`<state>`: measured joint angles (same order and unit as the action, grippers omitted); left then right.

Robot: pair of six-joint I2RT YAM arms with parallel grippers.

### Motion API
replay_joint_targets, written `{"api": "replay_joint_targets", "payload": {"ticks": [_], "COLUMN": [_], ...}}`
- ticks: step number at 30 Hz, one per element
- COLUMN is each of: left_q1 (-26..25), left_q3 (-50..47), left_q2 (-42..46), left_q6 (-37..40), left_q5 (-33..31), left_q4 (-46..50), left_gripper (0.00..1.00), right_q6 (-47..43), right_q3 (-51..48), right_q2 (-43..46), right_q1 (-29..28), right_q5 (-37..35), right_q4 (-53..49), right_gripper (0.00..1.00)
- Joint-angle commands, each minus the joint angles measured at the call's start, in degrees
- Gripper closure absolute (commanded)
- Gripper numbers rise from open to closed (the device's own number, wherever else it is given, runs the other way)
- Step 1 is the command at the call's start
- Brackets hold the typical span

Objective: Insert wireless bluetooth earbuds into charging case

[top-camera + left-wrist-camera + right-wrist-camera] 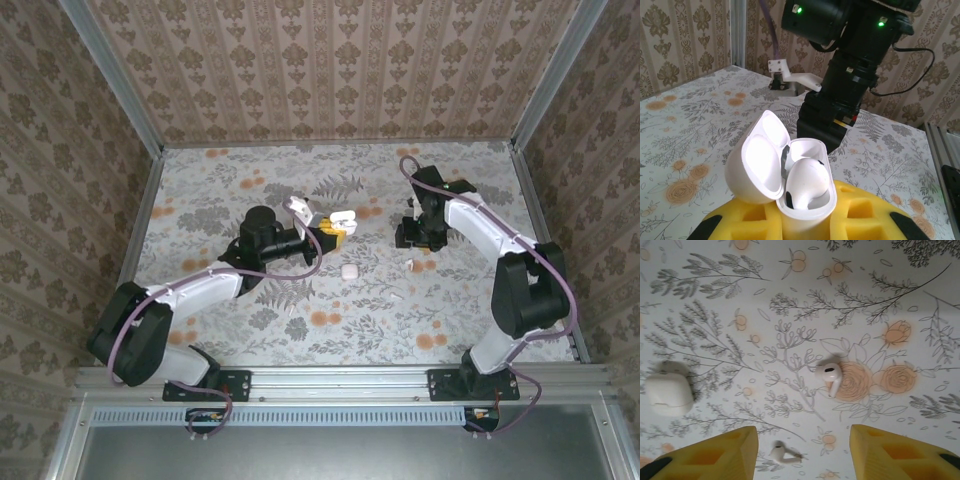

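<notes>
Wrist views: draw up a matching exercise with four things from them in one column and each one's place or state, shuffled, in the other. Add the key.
1. open case
2. closed case
3. earbud in the left wrist view
4. upper earbud in the right wrist view

A. lying on the table at the edge of an orange flower print
B. held between the yellow pads of the left gripper
C. sitting inside the open case
D. lying alone on the table, lid shut

Pairs: 1-B, 2-D, 3-C, 4-A
</notes>
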<state>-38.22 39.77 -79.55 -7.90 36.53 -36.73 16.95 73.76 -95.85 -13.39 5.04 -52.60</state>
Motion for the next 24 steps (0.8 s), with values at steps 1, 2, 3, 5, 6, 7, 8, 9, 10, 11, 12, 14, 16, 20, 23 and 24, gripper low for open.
{"api": "replay_joint_targets", "payload": {"ticks": [1,2,3,5,6,7,8,9,10,11,12,14,16,20,23,24], "left_q1": [-0.2,-0.2,-0.2,-0.2,-0.2,-0.2,-0.3,-0.4,-0.5,-0.5,-0.5,-0.6,-0.7,-1.0,-1.0,-1.0], "left_q3": [-0.9,-1.3,-1.6,-2.5,-2.9,-3.8,-4.8,-5.8,-6.8,-7.8,-8.5,-9.3,-10.0,-11.9,-13.2,-13.4], "left_q2": [2.5,2.8,3.4,5.0,5.8,7.0,8.1,9.1,10.1,10.9,11.7,13.3,15.0,18.1,19.0,19.0], "left_q6": [1.1,1.3,1.3,1.2,1.0,1.0,1.1,1.2,1.3,1.4,1.5,1.5,1.4,1.5,3.1,3.7], "left_q5": [2.1,2.1,2.1,1.8,1.4,0.7,0.6,-1.6,-2.5,-3.3,-3.7,-4.6,-5.3,-6.9,-8.3,-9.1], "left_q4": [-2.1,-1.9,-1.6,-0.6,0.0,0.4,0.6,0.7,0.8,0.9,1.3,3.1,4.6,6.7,7.1,6.9], "left_gripper": [1.00,1.00,1.00,1.00,1.00,1.00,1.00,1.00,1.00,1.00,1.00,1.00,1.00,1.00,1.00,1.00], "right_q6": [-4.2,-4.3,-4.4,-4.4,-4.5,-4.9,-5.4,-5.7,-6.0,-6.1,-6.1,-6.4,-6.4,-5.8,-5.7,-5.5], "right_q3": [1.5,1.4,1.2,0.8,0.8,0.8,0.8,0.8,0.8,0.8,0.7,1.2,1.9,3.4,3.5,3.5], "right_q2": [-1.8,-2.1,-2.4,-3.6,-4.2,-5.0,-5.8,-6.4,-7.2,-7.8,-8.3,-9.8,-11.3,-14.1,-15.1,-15.2], "right_q1": [0.1,0.1,0.1,0.0,0.0,-0.1,-0.2,-0.3,-0.4,-0.4,-0.4,-0.4,-0.8,-2.0,-3.6,-4.0], "right_q5": [-5.4,-5.9,-6.2,-6.2,-6.1,-5.8,-6.0,-6.3,-6.7,-7.0,-6.9,-6.1,-5.8,-5.7,-5.6,-6.0], "right_q4": [-4.8,-4.7,-4.5,-4.2,-4.1,-3.9,-3.7,-3.3,-2.8,-2.4,-1.9,-1.2,-0.6,-0.8,-1.1,-1.3], "right_gripper": [0.48,0.48,0.48,0.48,0.48,0.48,0.48,0.48,0.48,0.48,0.48,0.48,0.48,0.49,0.49,0.49]}}
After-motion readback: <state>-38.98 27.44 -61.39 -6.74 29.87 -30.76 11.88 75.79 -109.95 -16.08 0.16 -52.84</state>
